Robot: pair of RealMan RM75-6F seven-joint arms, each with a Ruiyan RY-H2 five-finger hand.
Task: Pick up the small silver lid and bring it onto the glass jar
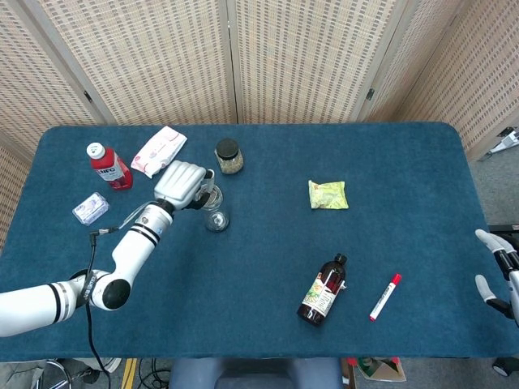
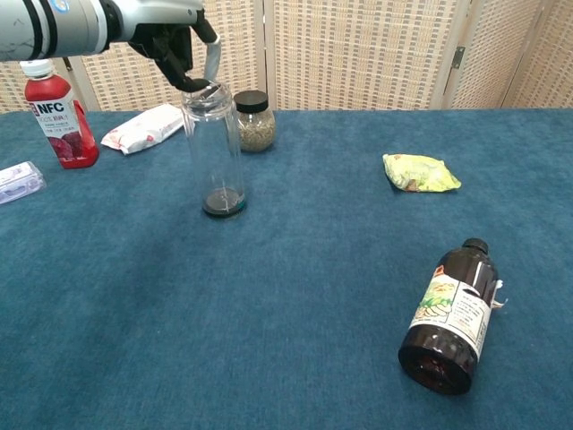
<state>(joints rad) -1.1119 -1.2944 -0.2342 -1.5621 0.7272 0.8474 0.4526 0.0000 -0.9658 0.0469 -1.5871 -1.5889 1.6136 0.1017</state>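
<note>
A tall clear glass jar stands upright on the blue table, left of centre. The small silver lid lies at the jar's mouth, partly hidden by fingers. My left hand hovers over the jar's top and pinches the lid between its fingertips. From above, my left hand covers only part of the jar's top. At the table's far right edge my right hand hangs in the air with fingers apart, holding nothing.
A dark-lidded spice jar stands just behind the glass jar. A red NFC bottle, a white packet and a small clear box lie to the left. A yellow-green pouch, a brown bottle and a red marker lie to the right.
</note>
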